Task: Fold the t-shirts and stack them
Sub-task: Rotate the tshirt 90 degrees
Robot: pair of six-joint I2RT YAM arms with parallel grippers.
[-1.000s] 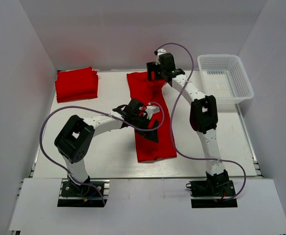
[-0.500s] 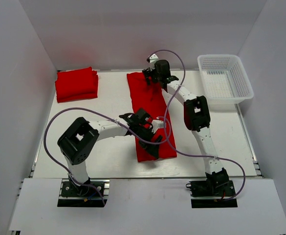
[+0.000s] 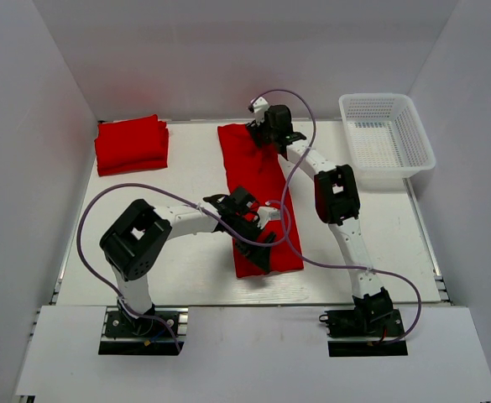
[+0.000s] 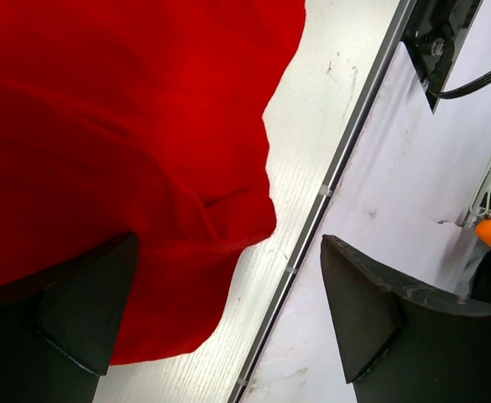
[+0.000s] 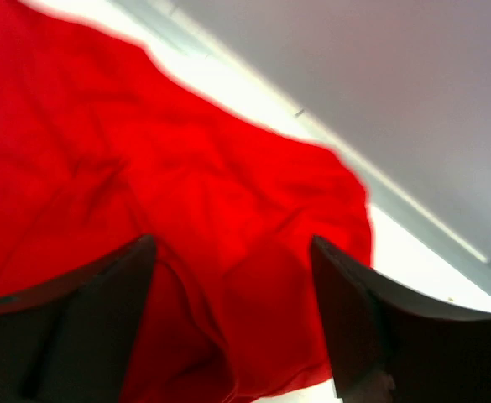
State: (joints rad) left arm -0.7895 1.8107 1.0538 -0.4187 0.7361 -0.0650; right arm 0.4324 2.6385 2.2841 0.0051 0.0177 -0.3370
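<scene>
We log left fingers (image 4: 86, 311) open over the near end of the t-shirt (image 3: 266, 180), right fingers (image 5: 77, 319) open over its far end (shirt flat on tabletop (image 3: 186, 168)).

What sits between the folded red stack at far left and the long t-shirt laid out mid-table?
Nothing: in the top view only bare white table separates the folded stack from the laid-out t-shirt.

- No text, label, brand, number or sign can be read in any of the 3 views.
</scene>
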